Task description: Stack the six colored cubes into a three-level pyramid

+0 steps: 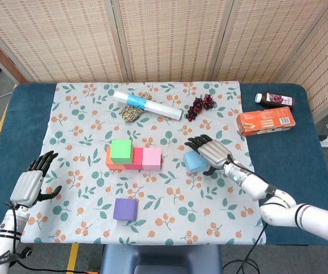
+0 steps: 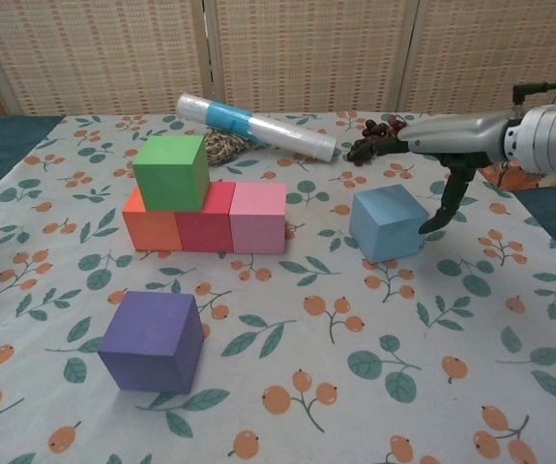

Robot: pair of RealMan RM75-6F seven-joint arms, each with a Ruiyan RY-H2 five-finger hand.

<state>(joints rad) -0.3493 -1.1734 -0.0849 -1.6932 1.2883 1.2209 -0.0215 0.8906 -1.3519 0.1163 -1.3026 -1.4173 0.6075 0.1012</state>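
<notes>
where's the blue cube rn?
In the head view the blue cube sits on the cloth right of the pink cube, with a gap between them, under the right hand.
</notes>
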